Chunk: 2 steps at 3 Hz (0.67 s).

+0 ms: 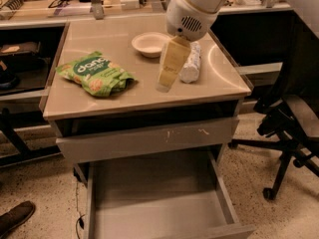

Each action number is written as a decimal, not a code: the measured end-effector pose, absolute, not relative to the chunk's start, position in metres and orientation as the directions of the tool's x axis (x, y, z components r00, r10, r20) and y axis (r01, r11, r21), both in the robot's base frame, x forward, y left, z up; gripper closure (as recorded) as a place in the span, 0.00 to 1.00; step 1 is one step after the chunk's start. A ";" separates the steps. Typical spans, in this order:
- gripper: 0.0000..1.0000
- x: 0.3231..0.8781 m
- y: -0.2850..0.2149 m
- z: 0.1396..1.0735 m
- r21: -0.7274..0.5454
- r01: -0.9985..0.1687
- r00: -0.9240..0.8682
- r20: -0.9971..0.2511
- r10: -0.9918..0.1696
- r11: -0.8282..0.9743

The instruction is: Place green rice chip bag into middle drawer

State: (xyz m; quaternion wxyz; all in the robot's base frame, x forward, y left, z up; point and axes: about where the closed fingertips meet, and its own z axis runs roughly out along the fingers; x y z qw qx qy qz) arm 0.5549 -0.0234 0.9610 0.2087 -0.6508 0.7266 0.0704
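Note:
The green rice chip bag [94, 73] lies flat on the left part of the tabletop [144, 96]. My gripper [164, 86] hangs from the white arm over the middle of the tabletop, to the right of the bag and apart from it, well above the surface. It holds nothing that I can see. The middle drawer [154, 198] is pulled out below the table, and its grey floor is bare.
A white bowl [151, 44] stands at the back middle of the tabletop. A white patterned bottle [191, 62] lies just right of the gripper. A shut grey drawer front with scratch marks [149, 138] is above the open drawer. An office chair [294, 133] stands to the right, and a shoe [15, 218] is at bottom left.

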 end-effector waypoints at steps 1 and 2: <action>0.00 0.555 -0.014 0.965 -0.164 -0.979 -0.041 -0.425 -0.904 0.121; 0.00 0.563 0.011 0.949 -0.148 -0.985 -0.010 -0.447 -0.894 0.085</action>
